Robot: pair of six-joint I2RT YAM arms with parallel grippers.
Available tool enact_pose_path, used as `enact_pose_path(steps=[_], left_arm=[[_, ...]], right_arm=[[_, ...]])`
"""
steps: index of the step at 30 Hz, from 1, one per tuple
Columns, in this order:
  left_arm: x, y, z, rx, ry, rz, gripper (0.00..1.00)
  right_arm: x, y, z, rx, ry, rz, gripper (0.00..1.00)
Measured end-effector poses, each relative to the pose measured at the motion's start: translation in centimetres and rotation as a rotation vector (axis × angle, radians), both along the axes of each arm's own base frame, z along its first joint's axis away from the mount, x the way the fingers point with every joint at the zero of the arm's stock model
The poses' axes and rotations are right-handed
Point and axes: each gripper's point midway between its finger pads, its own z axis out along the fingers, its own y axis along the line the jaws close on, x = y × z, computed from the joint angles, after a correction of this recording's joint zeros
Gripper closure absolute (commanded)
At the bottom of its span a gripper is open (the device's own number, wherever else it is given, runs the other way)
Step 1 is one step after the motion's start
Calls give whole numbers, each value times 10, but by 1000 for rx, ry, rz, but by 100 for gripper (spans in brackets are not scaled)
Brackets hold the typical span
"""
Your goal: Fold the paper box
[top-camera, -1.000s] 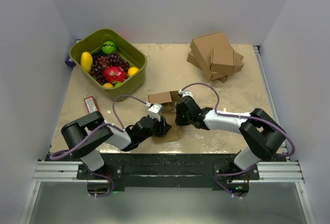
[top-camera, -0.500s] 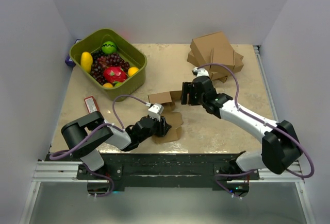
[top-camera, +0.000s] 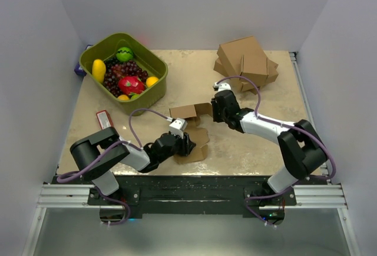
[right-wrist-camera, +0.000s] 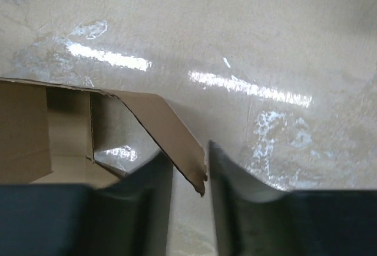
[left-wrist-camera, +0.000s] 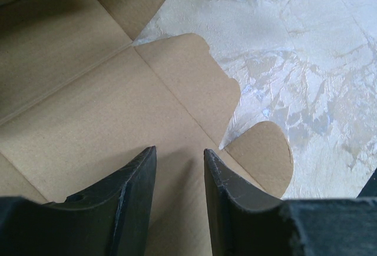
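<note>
Left wrist view: left gripper (left-wrist-camera: 179, 153) narrow, empty, above the creased brown kraft paper box (left-wrist-camera: 88, 103), partly cut off; right wrist view: right gripper (right-wrist-camera: 189, 157) narrow astride its flap, grasp unclear; mottled beige table (left-wrist-camera: 306, 62).

I can read no writing, numbers or brand marks in any view. The box (top-camera: 186, 112) is plain brown card, and any print on the red packet (top-camera: 104, 119) is too small to read.

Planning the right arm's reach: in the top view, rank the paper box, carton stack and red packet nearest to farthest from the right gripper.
1. paper box, mid-table, at the right gripper fingertips.
2. carton stack, far side, to the right.
3. red packet, near the left edge.
</note>
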Motion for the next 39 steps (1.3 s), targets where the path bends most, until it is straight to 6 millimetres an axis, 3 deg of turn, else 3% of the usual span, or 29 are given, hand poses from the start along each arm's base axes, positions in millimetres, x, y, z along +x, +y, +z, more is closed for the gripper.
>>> enact_pose_path(steps=[6,15,28,35,39], left_arm=[[2,-3,0,1,3,-2,57],[6,-9,0,4,6,-2,58],[9,-15,-1,6,10,-10,59],[8,-16,-1,4,10,-12,57],[7,-17,1,2,9,-23,51]], right_arm=[[0,8,-1,14,3,52,96],[-18,18,2,40,77,117,99],[-54,52,16,30,150,209,99],[-65,65,15,42,158,217,95],[-74,72,11,56,168,219,77]])
